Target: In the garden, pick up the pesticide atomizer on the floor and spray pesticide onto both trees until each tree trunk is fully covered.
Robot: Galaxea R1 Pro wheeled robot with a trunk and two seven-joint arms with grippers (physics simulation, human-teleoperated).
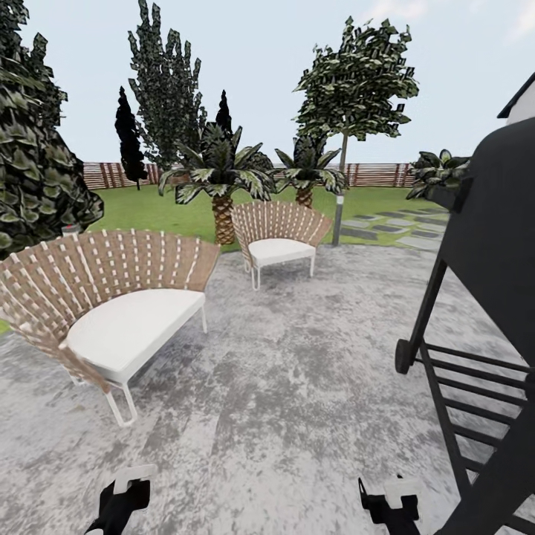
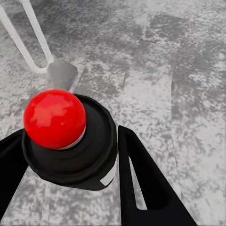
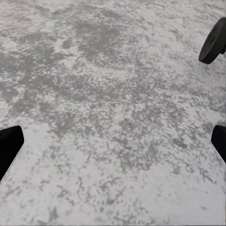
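The pesticide atomizer [image 2: 55,118], a black can with a round red top, sits between the two black fingers of my left gripper [image 2: 70,165], which is shut on its body. That left gripper [image 1: 122,496] is low over the grey paved floor. My right gripper [image 3: 113,146] is open, with only bare paving between its fingers, and it also shows low in the head view [image 1: 390,507]. Far across the garden lawn [image 1: 148,208] stands a tree [image 1: 358,78] with a thin pale trunk [image 1: 344,152]. A second leafy tree [image 1: 167,82] rises at the back left, its trunk hidden by a palm.
Two woven chairs with white seats stand ahead, one near left [image 1: 111,312] and one further back [image 1: 279,234]. A black grill on wheels [image 1: 483,297] is close on the right. Short palms [image 1: 221,178], a lamp post [image 1: 338,219], stepping stones [image 1: 405,227] and a slat fence [image 1: 379,174] lie beyond.
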